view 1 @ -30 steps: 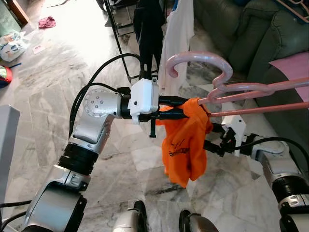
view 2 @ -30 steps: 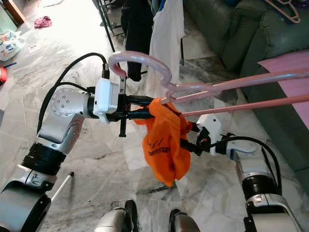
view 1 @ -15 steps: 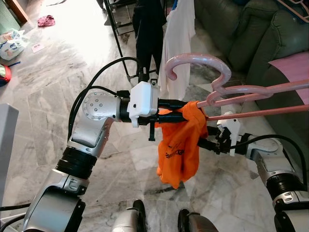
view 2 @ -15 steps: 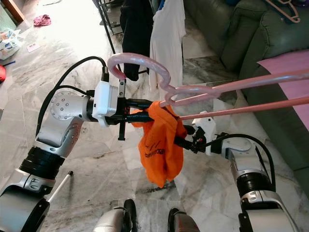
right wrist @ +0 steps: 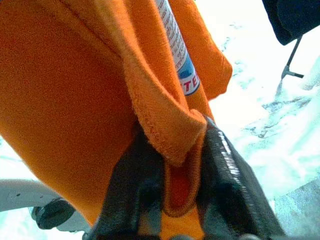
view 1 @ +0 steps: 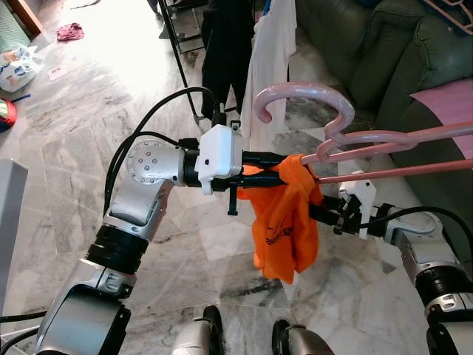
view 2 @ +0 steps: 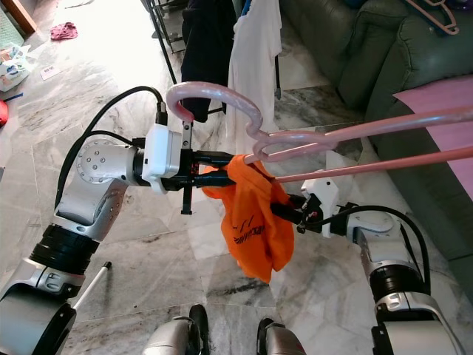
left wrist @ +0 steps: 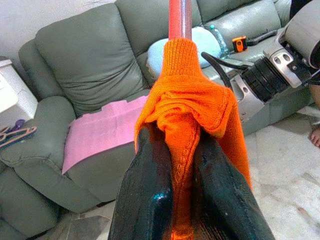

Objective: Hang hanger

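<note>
A pink hanger [view 1: 304, 98] is held level in front of me, hook to the left and its bars running off to the right. An orange garment [view 1: 287, 222] is draped over its near end and hangs down. My left gripper [view 1: 283, 168] comes in from the left and is shut on the orange fabric at the hanger; in the left wrist view its fingers [left wrist: 150, 170] pinch a fold of knit under the rod [left wrist: 179, 17]. My right gripper [view 1: 318, 213] reaches in from the right and is shut on the garment's edge [right wrist: 165, 135].
A clothes rack stands ahead with a dark garment [view 1: 225, 44] and a white garment [view 1: 272, 59] on it. A green sofa [view 1: 384, 44] with a pink cloth [view 1: 451, 96] fills the right. Bags [view 1: 18, 66] lie on the marble floor at far left.
The right gripper has drawn a little to the right, and the orange garment has swung right with it. The left gripper and hanger have stayed nearly still.
</note>
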